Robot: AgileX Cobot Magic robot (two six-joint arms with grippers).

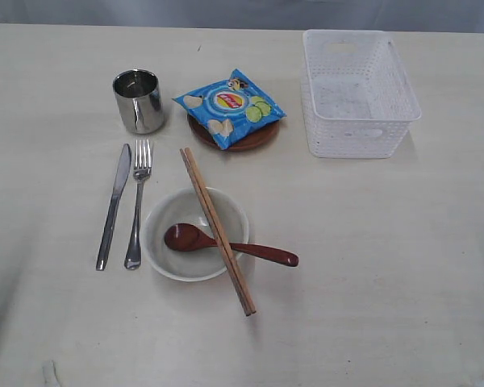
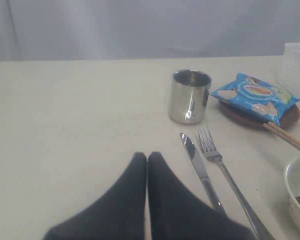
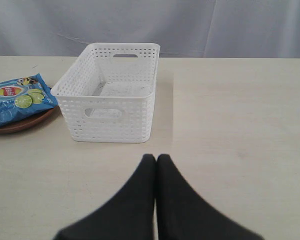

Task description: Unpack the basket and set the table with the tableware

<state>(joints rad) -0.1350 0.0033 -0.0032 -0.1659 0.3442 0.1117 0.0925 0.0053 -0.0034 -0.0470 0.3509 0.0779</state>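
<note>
The white basket stands empty at the back right of the table. A steel cup is at the back left, with the knife and fork lying side by side in front of it. The off-white bowl holds the red-brown spoon, and chopsticks lie across its rim. A brown plate carries the blue chips packet. My left gripper and right gripper are both shut and empty, away from everything.
Bare tabletop spreads to the right of the bowl and in front of the basket. The table's back edge meets a grey curtain behind the basket and cup. Neither arm appears in the exterior view.
</note>
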